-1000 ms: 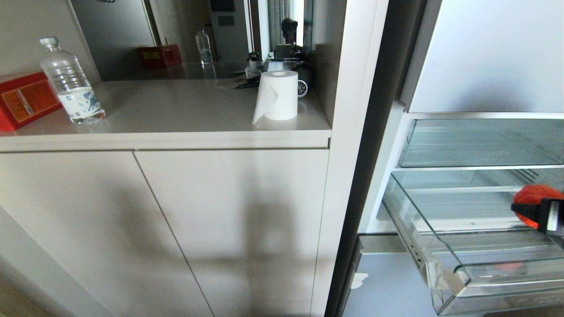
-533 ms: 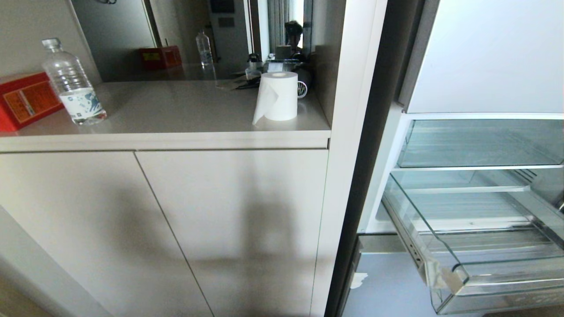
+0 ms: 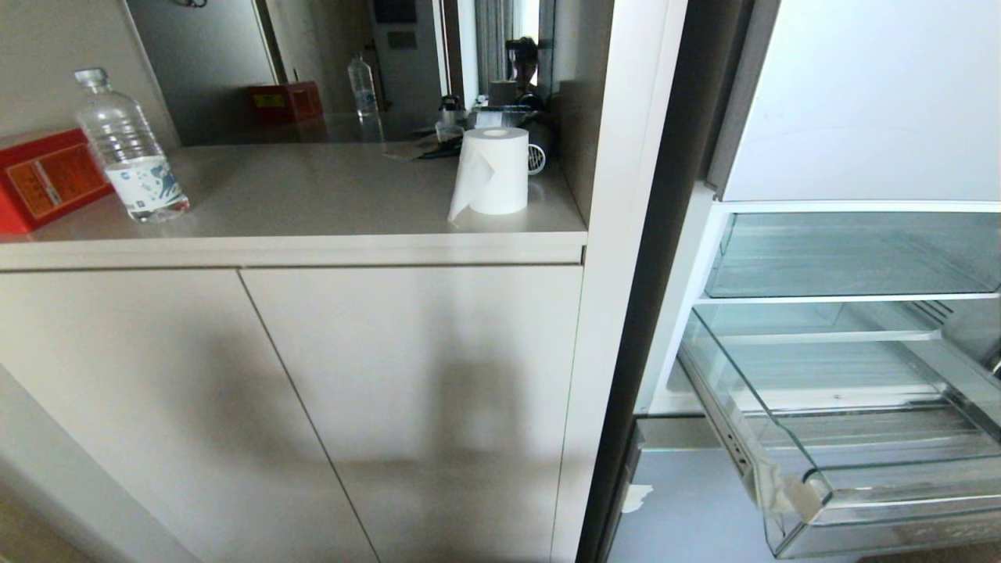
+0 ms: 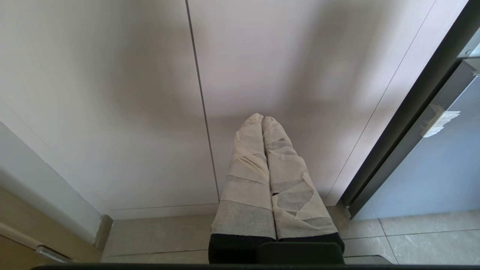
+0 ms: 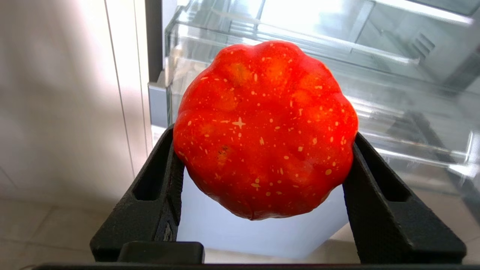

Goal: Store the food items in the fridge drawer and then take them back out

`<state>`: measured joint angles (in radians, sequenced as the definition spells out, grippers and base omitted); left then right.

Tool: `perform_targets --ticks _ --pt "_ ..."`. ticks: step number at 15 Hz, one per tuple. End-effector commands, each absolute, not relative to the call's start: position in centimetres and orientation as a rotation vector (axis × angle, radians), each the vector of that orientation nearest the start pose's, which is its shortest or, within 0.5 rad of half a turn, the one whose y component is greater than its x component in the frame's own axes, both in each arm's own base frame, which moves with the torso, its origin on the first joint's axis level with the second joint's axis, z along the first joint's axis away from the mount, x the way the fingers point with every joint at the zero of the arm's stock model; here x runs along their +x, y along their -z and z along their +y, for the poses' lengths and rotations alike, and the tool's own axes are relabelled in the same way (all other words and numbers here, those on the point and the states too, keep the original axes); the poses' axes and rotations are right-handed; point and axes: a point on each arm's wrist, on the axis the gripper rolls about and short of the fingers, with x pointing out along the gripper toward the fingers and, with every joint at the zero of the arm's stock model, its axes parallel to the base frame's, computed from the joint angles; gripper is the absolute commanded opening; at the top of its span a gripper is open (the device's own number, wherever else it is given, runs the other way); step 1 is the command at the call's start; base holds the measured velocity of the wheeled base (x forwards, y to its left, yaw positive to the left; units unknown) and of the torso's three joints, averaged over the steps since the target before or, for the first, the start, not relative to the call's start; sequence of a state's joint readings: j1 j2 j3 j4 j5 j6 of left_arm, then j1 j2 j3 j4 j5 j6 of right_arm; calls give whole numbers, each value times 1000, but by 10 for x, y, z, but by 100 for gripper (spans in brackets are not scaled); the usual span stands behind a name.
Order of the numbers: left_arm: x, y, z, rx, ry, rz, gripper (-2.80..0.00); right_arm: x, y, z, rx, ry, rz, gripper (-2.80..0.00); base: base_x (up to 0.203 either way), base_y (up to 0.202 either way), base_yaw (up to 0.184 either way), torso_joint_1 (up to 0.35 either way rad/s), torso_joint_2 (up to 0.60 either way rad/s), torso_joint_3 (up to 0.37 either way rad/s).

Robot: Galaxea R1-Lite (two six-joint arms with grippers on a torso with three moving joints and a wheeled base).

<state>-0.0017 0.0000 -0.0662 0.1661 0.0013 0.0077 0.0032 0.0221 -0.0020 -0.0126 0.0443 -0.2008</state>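
- The fridge (image 3: 868,102) fills the 3 o'clock side of the head view, its pale upper panel above open glass shelves; its right part is cut off by the picture's edge.
- The cabinet (image 3: 297,391) takes up the 9 o'clock side, two plain doors under a beige countertop (image 3: 313,195).
- The fridge drawer (image 3: 813,485) stands pulled out at about 4 o'clock in the head view, clear plastic with a thick front lip. Nothing shows inside the part in view; its right end is cut off.
- The right gripper (image 5: 262,180) is outside the head view. Its wrist view shows the black fingers (image 5: 157,187) set wide and clamped on the food item (image 5: 264,129), one finger on each flank.
- The food item is a round, ribbed orange-red fruit with pale speckles, held in the air in front of the drawer (image 5: 337,56), which lies behind it toward 1 o'clock. Its stem is hidden.
- The left gripper (image 4: 262,119) hangs before the cabinet doors (image 4: 150,93) near the tiled floor, its tape-wrapped fingers (image 4: 247,168) pressed together with nothing between them.
- On the countertop: a paper roll (image 3: 493,170) at 12 o'clock, a water bottle (image 3: 129,148) at 10 o'clock, and a red box (image 3: 47,180) cut off at the edge.
- Small dark things behind the roll are too dim to name.
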Motion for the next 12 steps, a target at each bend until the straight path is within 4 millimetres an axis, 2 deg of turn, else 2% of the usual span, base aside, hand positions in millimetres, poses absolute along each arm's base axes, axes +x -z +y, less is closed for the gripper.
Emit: perform_targets --ticks 1,7,12 --pt "-29 -76 0 8 0 101 -280 -23 -75 1 -169 -46 6 -280 0 0 0 0 0 0" --pt "-29 -76 0 8 0 101 -280 -23 -75 1 -127 -45 6 -280 0 0 0 0 0 0" --pt "-29 -76 0 8 0 101 -280 -23 -75 1 -126 -43 7 -280 1 7 -150 3 -1 0"
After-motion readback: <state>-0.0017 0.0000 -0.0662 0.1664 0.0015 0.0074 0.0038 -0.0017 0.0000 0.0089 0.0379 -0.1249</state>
